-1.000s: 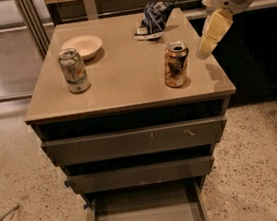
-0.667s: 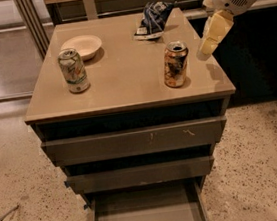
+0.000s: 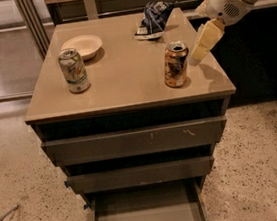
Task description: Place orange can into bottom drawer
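The orange can (image 3: 175, 64) stands upright on the right side of the cabinet top (image 3: 124, 79). It has orange and dark patterning and a silver top. My gripper (image 3: 205, 44) hangs just to the right of the can, a little above the top's right edge, apart from the can and holding nothing. The bottom drawer (image 3: 146, 215) is pulled out at the foot of the cabinet, and its plain grey inside holds nothing.
A white-and-green can (image 3: 74, 70) stands at the left of the top. A pale bowl (image 3: 81, 45) sits behind it. A dark chip bag (image 3: 152, 19) lies at the back. The two upper drawers (image 3: 134, 140) are slightly pulled out. Speckled floor surrounds the cabinet.
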`<action>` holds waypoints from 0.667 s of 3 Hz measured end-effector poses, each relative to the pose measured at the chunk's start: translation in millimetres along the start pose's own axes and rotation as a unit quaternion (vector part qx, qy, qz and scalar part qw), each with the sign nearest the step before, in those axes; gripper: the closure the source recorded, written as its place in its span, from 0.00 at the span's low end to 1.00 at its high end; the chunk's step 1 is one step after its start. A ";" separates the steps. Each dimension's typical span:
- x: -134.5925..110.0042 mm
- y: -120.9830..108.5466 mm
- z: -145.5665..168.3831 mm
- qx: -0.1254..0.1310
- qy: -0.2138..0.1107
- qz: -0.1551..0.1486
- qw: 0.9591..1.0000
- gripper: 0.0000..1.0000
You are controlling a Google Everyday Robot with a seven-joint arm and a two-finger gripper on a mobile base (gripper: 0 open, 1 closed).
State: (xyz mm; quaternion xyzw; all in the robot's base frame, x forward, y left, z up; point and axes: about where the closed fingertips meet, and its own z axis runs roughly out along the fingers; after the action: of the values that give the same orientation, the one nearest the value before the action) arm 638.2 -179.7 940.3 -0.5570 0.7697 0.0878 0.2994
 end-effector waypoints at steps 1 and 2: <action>-10.5 3.2 20.6 -0.011 -0.039 0.001 0.999 0.00; -14.1 3.8 35.3 -0.010 -0.055 0.001 0.998 0.00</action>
State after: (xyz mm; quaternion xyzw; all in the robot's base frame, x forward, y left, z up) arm 650.4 -150.4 919.0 -0.5538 0.7513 0.1263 0.3360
